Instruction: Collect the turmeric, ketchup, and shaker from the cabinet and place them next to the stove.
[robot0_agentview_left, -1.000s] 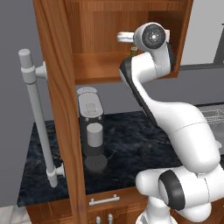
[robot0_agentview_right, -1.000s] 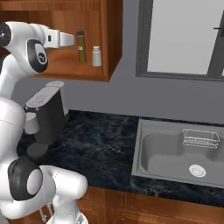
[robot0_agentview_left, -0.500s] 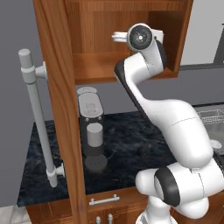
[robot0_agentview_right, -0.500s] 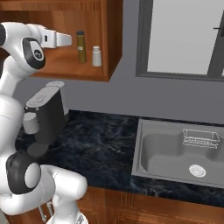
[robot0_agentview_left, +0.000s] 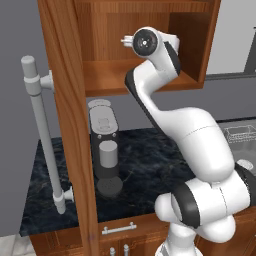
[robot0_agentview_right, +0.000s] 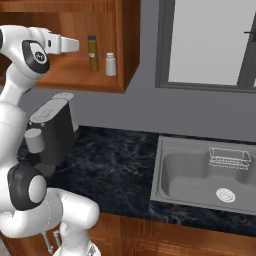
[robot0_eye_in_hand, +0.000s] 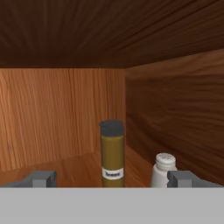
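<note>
Two containers are standing on the shelf of the cabinet (robot0_agentview_right: 127, 45), whose door is hanging wide open: the tall turmeric (robot0_eye_in_hand: 112, 153) dead ahead at twelve o'clock, the shorter white shaker (robot0_eye_in_hand: 163, 169) just beside it at two o'clock. I am holding my gripper (robot0_eye_in_hand: 112, 178) fully open and empty, well short of both. I am judging it best to keep centring on the turmeric, advancing level so my right finger is clearing the shaker.
</note>
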